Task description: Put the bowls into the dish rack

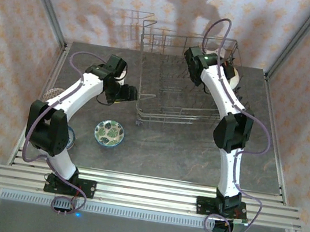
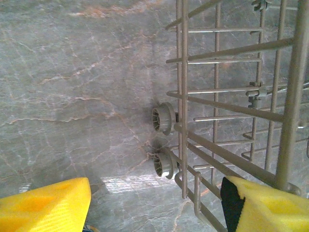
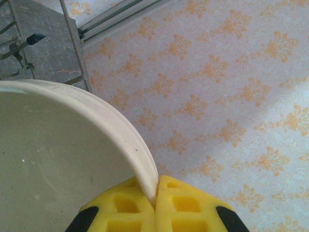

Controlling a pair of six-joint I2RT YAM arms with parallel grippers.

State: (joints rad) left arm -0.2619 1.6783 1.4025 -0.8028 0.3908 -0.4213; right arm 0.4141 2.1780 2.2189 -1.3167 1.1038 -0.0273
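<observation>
Grip on the cream bowl [image 1: 235, 77] at the dish rack [image 1: 170, 113]

From above, my right arm reaches over the far right corner of the dish rack, with the cream bowl at its tip. My left gripper [image 1: 130, 93] sits just beside the rack's left side. A green patterned bowl [image 1: 109, 133] lies on the table [image 1: 172, 153] in front of the rack. A speckled bowl [image 1: 52, 96] peeks out behind my left arm.

On my left wrist, the yellow fingers [image 2: 48, 208] stand wide apart and clamp nothing. The rack's side wires and two small wheels [image 2: 162, 118] lie ahead of them.

On my right wrist, my right gripper [image 3: 157, 198] is closed on the cream bowl's rim, one finger on each side. Rack wire shows at the top left, against the patterned cloth wall [image 3: 222, 96].
</observation>
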